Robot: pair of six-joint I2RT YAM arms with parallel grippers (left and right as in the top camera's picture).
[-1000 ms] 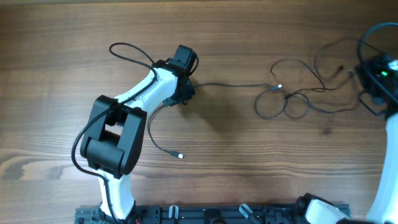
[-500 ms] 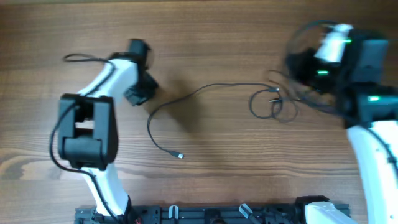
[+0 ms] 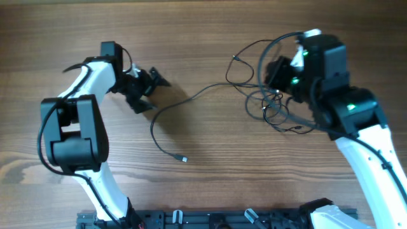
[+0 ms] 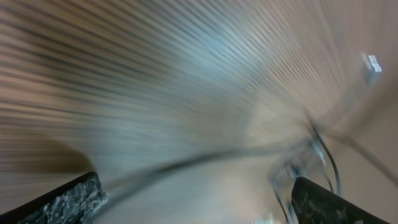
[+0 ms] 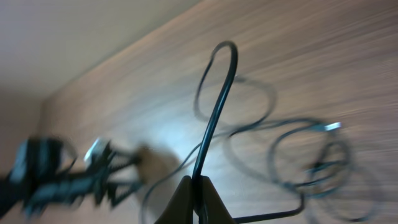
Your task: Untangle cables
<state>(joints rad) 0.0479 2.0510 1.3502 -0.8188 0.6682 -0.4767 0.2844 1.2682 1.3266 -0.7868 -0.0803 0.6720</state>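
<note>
Left pincer (image 4: 196,186): fingers wide apart, gripping nothing.
Right pincer (image 5: 198,190): fingers together, clamped on a loop of the thin black flexible cables (image 5: 214,115); tangle just beyond it.

left wrist view: motion-smeared, cables (image 4: 320,146) barely traceable | overhead: cables partly hidden under right arm (image 3: 346,105)
</note>
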